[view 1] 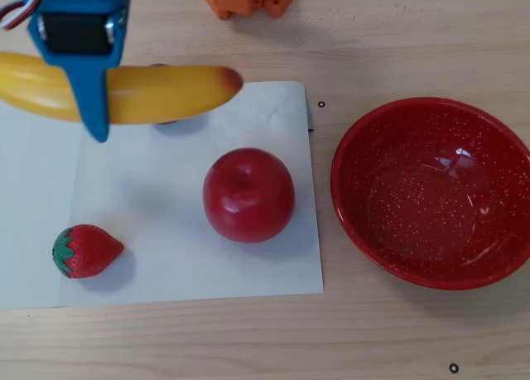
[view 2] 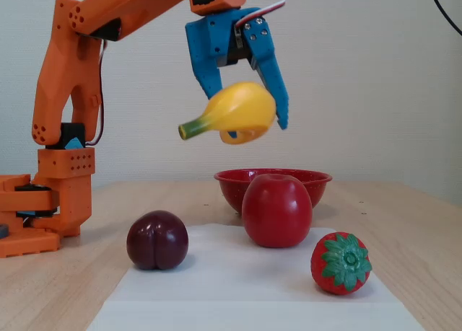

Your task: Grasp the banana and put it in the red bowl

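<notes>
My blue gripper [view 2: 249, 118] is shut on the yellow banana [view 2: 234, 111] and holds it high above the table. In the overhead view the banana [view 1: 157, 93] lies across the top left, its orange-red end pointing right, with the gripper [view 1: 98, 123] over its middle. In the fixed view its green stem tip points left. The red speckled bowl [view 1: 373, 223] stands empty at the right of the overhead view, apart from the gripper. In the fixed view the bowl [view 2: 314, 178] sits at the back behind the apple.
A red apple [view 1: 248, 194] and a strawberry [view 1: 84, 252] lie on a white paper sheet [view 1: 174, 256]. A dark plum [view 2: 157, 239] sits on the sheet's left in the fixed view. The orange arm base [view 2: 43, 208] stands at the left.
</notes>
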`<state>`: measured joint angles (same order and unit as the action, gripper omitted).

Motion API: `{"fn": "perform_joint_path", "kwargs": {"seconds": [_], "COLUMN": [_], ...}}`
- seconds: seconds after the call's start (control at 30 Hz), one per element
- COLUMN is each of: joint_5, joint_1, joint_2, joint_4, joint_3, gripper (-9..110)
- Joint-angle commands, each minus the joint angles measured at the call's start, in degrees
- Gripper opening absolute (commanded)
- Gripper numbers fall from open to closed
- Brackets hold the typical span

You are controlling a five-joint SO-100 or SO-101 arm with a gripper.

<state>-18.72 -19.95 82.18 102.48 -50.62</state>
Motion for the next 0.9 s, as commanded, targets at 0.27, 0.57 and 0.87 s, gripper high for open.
{"fn": "perform_joint_path", "kwargs": {"seconds": [0.27,0.57,0.87], "joint_5": [9.9,21.4,28.4], "joint_1": [16.8,35.6,48.9], "joint_2": [22.1,26.1,22.9], "joint_4": [2.5,-3.2,-17.8], "joint_3": [-5.1,-8.8,-13.3], "gripper": [0,0,0]}}
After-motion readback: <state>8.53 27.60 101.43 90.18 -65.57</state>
